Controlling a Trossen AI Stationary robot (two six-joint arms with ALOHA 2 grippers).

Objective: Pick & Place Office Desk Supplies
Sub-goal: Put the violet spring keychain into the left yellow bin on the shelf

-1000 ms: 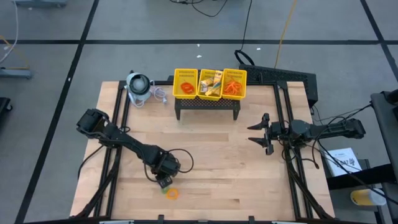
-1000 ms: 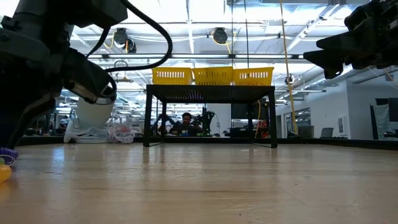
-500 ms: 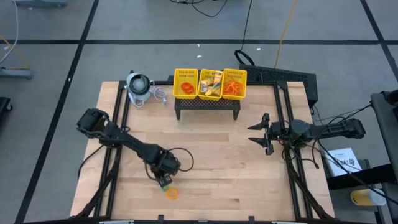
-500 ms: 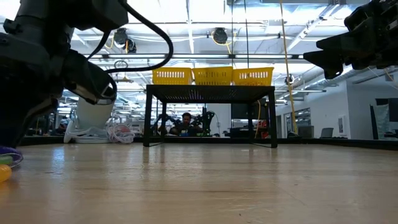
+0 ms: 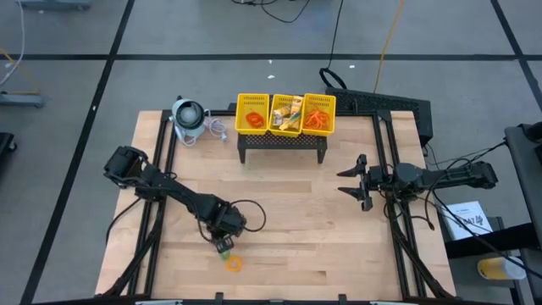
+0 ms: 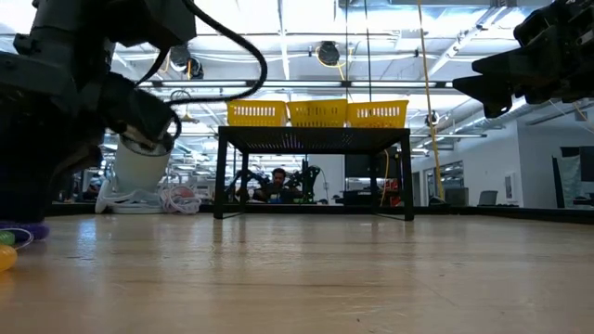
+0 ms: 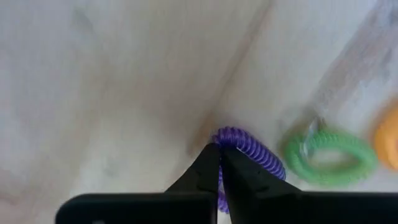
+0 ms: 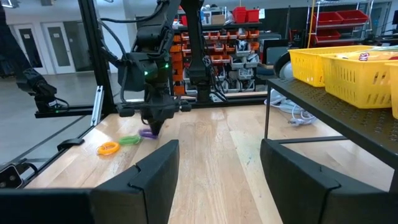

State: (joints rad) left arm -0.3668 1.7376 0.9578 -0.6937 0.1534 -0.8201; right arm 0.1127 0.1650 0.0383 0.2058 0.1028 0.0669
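Observation:
Three small coil rings lie close together near the table's near-left part: a purple ring, a green ring and an orange ring. My left gripper points down at them, shut on the purple ring's rim; the right wrist view shows it from afar. The right gripper hovers open over the table's right part, well above the wood. The yellow mesh basket on its black stand holds more supplies. My left gripper pinches the purple ring at the edge of its coil between its two fingertips. The fingers come from above, pointing down. The ring lies flat on the table beside the green ring.
The black stand with the basket sits at the far middle. A grey-white round device with its cord rests at the far left corner. Bare wood stretches between the two arms. In the low view a person shows behind the table.
My left arm has shifted a little toward the table's right while staying over the rings. The right arm has kept still.

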